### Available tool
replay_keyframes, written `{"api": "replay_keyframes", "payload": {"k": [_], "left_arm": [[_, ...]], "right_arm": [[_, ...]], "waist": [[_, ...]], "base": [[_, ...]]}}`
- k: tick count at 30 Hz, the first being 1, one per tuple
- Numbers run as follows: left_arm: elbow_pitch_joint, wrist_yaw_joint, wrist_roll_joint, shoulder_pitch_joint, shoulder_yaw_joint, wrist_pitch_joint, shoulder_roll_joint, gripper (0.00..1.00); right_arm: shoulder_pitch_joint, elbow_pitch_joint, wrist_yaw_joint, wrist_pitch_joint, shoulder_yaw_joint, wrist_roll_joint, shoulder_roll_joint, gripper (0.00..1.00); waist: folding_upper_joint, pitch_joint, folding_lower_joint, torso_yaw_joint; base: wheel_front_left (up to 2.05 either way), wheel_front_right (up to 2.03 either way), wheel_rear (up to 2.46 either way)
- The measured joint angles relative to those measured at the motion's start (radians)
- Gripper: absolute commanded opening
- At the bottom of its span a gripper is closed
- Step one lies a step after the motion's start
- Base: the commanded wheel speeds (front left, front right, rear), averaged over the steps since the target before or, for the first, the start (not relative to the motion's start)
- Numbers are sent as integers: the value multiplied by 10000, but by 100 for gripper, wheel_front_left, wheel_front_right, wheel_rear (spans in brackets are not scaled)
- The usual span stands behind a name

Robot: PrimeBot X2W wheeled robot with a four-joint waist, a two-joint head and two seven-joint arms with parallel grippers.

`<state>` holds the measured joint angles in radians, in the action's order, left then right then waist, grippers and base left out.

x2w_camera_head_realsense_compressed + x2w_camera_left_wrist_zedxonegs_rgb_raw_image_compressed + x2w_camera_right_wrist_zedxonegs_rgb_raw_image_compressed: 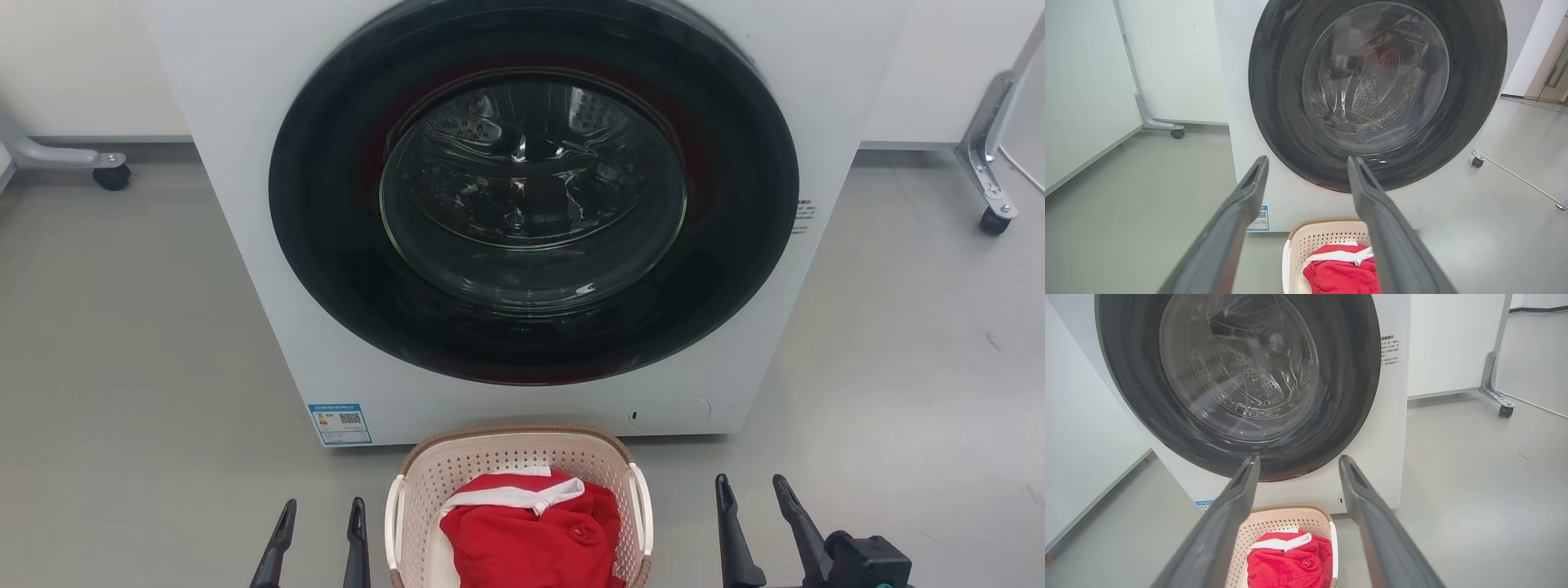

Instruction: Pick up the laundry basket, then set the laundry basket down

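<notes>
Upright cream laundry basket point(457, 469), red garment inside

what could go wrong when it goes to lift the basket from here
1. The left gripper and right gripper stand open either side of the laundry basket, touching nothing; if only one white handle is caught, the basket may tilt and tip out the red garment.
2. The basket sits close to the washer, so a forward swing could knock its rim against it.

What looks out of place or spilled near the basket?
Nothing stands out. The laundry basket sits upright on the floor before the washer, the red garment inside it, nothing spilled. The left gripper and right gripper flank it, open, touching nothing.
</notes>
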<state>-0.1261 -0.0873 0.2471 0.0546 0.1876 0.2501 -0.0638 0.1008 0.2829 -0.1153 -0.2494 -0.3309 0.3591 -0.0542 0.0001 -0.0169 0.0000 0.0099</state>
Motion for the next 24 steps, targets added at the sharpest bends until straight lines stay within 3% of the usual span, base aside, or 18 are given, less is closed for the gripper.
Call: {"api": "replay_keyframes", "payload": {"k": [13,24], "left_arm": [[305,82,0,-164,-75,25,15,100],[-247,176,88,-1514,-144,27,58,100]], "right_arm": [[149,-453,12,0,255,-267,12,100],[1176,-485,59,-2,828,-414,-127,100]], "waist": [[0,-767,0,0],[1,-2113,1,42]], "base": [[0,0,0],[0,0,0]]}}
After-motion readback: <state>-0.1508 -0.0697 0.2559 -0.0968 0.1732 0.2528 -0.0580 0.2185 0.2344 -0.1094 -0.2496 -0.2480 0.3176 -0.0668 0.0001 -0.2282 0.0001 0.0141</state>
